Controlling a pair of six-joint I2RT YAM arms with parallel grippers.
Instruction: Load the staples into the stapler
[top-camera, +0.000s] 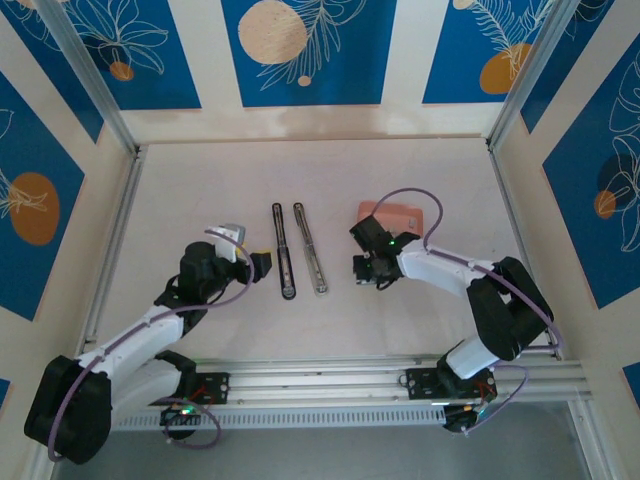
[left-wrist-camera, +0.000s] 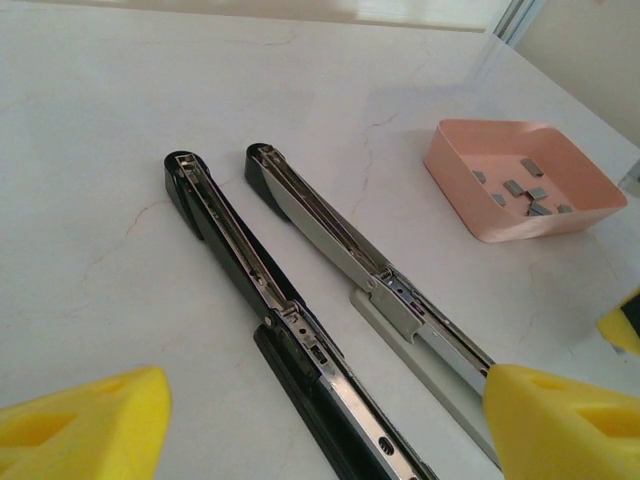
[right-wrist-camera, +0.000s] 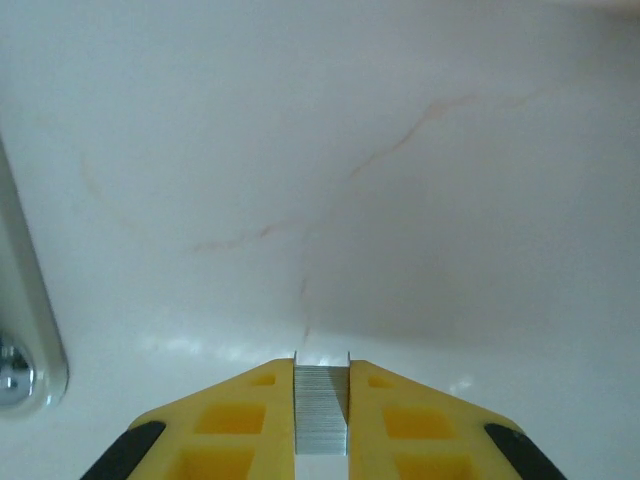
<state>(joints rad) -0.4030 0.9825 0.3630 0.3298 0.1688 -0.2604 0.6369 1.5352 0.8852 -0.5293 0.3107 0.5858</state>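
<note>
**Right gripper grasps a staple strip beside the staplers**

In the top view two staplers lie in the middle of the frame on the white table (top-camera: 200, 190). The two long staplers lie side by side, running up and down the picture. The black stapler (top-camera: 286, 272) is on the left and the silvery one (top-camera: 311, 250) is just right of it. The left gripper (top-camera: 262, 264) sits just left of the black stapler's lower half, not touching it. The right gripper (top-camera: 372, 270) sits right of the silvery stapler with a gap between them. It is just below the pink tray (top-camera: 405, 212), which lies right of centre.

In the left wrist view the black stapler (left-wrist-camera: 240, 250) runs from the upper left toward the bottom centre, its metal rail facing up. The silvery stapler (left-wrist-camera: 330, 235) lies beside it, with a pale grey base under its lower part. The left gripper's yellow fingertips (left-wrist-camera: 85, 430) stand in the two bottom corners, released and spread wide, grasping nothing. The tray (left-wrist-camera: 470, 215) in the upper right holds several loose staples (left-wrist-camera: 520, 192).

In the right wrist view the right gripper (right-wrist-camera: 321, 415) is at the bottom centre. Its yellow fingertips (right-wrist-camera: 235, 420) are clenched on a staple strip (right-wrist-camera: 321, 400), with bare table beyond. A pale grey rounded edge shows at the left border; I cannot tell what it belongs to.
</note>
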